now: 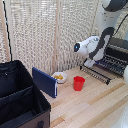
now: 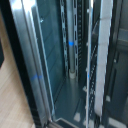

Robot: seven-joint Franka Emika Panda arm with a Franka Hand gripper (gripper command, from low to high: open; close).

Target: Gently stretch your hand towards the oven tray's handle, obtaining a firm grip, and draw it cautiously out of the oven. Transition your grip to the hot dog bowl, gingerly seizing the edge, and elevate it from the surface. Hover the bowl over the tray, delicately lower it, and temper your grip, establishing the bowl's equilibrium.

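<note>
- The arm point(image 1: 95, 46) reached to the oven point(image 1: 116, 52) at the table's far right edge, its door point(image 1: 96, 73) dropped open.
- The tray point(image 1: 111, 64) lay partly out over the door.
- The wrist view showed only tray slats point(image 2: 70, 50) up close; the claw's opening could not be told.
- The bowl point(image 1: 59, 77) sat mid-table beside 1 red cup point(image 1: 79, 83).
- Best approach, as judged: pull the tray level and slow, straight outward.

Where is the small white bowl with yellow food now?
In the exterior view, the small white bowl sits on the wooden table, between the blue panel and the red plastic cup.
</note>
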